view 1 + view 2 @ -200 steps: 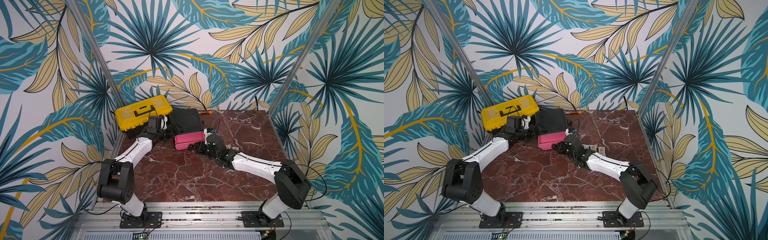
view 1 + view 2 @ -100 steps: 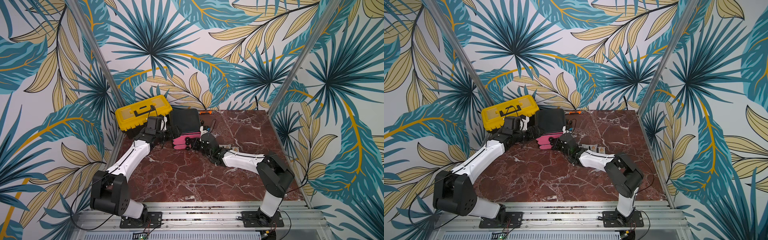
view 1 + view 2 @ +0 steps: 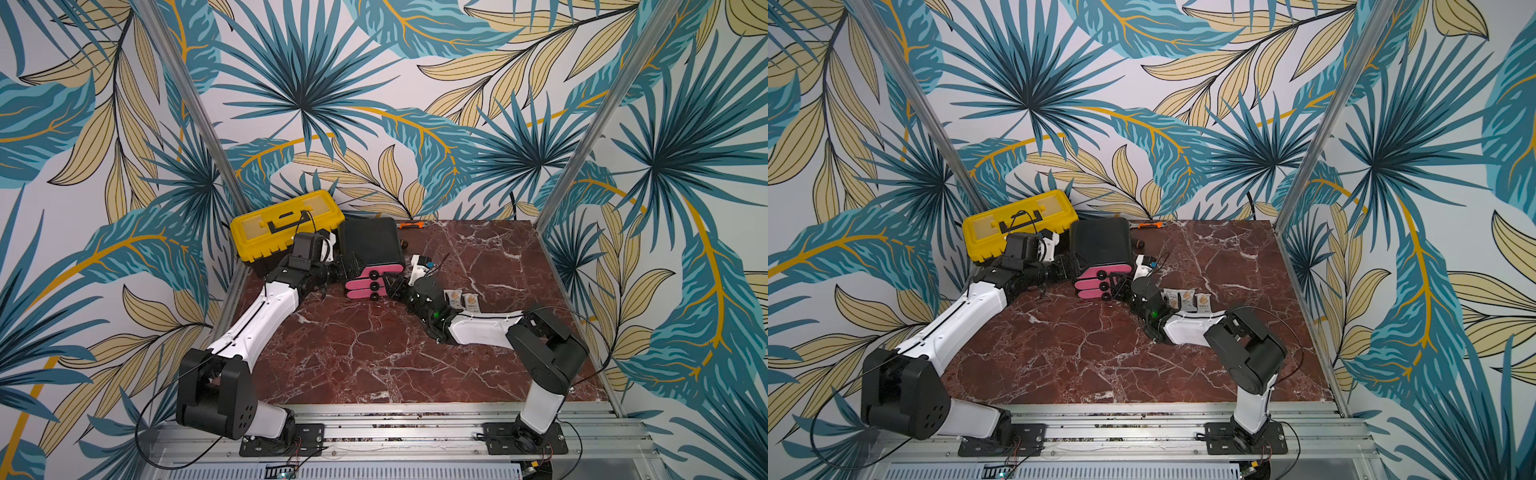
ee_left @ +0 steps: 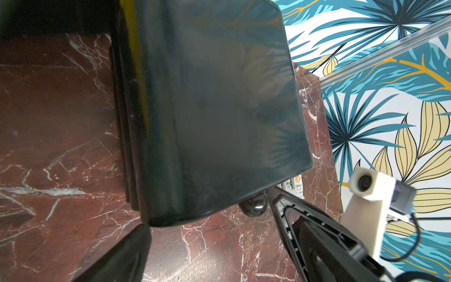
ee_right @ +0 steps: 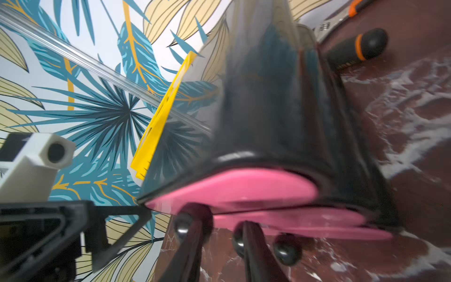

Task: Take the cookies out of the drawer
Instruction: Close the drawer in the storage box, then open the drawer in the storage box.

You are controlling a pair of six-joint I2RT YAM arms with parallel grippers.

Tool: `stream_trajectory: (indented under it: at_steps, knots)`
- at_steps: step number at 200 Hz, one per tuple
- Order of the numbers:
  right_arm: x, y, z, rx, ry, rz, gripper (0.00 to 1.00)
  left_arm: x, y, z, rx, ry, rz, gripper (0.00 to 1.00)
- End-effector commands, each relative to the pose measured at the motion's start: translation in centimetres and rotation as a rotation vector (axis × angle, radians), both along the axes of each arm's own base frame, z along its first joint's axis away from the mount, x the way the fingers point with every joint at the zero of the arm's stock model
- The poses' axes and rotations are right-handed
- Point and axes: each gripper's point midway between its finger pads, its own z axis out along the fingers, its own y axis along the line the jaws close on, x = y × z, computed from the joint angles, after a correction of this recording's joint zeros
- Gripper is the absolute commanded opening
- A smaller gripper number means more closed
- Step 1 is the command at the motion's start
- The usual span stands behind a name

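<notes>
Marble table (image 3: 374,353): your right gripper (image 5: 220,219), jaws partly parted, gripping nothing, faces the shut pink drawers (image 5: 244,190); middle knob (image 5: 236,240) sits just ahead.

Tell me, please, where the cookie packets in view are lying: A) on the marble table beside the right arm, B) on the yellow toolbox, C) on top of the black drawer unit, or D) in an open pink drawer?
A: the cookie packets lie flat on the marble table, close beside the right arm.
</notes>
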Motion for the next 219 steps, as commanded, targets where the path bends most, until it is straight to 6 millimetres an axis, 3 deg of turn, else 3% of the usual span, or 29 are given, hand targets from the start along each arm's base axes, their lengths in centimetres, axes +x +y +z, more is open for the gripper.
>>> stream_trajectory:
  at_steps: [1, 30, 60, 83, 131, 219]
  knots:
    - [-0.6, -1.3, 1.1, 0.089, -0.046, -0.043, 0.38, 1.1, -0.2, 3.1, 0.014, -0.066, -0.027, 1.00]
    - [-1.4, -0.1, -0.6, 0.103, -0.024, 0.024, 0.49, 2.6, 0.7, 4.7, 0.075, -0.153, 0.006, 1.00]
    - [-1.9, 0.7, -2.3, 0.112, -0.005, 0.058, 0.60, 3.6, 1.3, 3.0, 0.152, -0.163, 0.008, 1.00]
    - [-1.7, 0.6, -3.1, 0.119, 0.001, 0.047, 0.61, 4.3, 1.6, 1.4, 0.122, -0.155, 0.031, 1.00]
    - [-1.8, 1.2, -4.2, 0.101, 0.026, 0.051, 0.67, 4.0, 0.9, 0.9, 0.041, -0.105, -0.002, 1.00]
    - [-1.8, 1.3, -4.9, 0.091, 0.053, 0.034, 0.67, 3.7, 0.4, -0.9, 0.024, -0.035, -0.015, 1.00]
